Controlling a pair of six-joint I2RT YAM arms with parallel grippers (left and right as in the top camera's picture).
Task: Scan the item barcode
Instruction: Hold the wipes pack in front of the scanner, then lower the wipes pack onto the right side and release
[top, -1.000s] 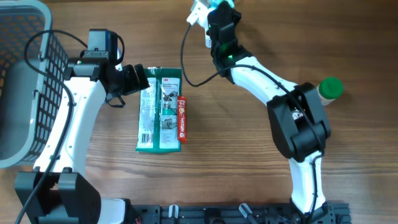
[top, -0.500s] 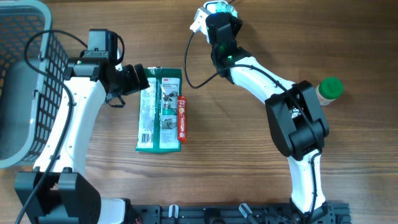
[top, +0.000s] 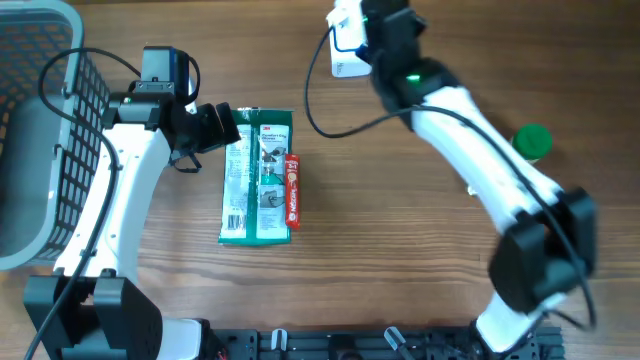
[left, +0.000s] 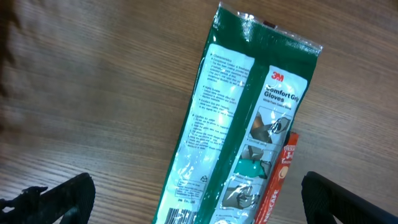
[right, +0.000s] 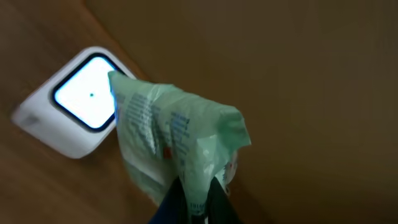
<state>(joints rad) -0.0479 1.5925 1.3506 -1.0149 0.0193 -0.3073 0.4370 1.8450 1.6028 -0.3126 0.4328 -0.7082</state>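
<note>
Both arms are out: right gripper (right: 196, 200), clamped on a pale packet (right: 180, 137), is lifting it up and away from the scanner (right: 74, 102), so scanning looks finished; left gripper (top: 218, 128) gapes above the gloves pack (left: 236, 143).

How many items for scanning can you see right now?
4: gloves pack mid-table, red sachet along its edge, green-capped bottle at right, pale packet in right tool. Basket may hide more.

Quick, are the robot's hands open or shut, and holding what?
Left gripper: open, holding nothing.
Right gripper: shut on a pale green packet.
</note>
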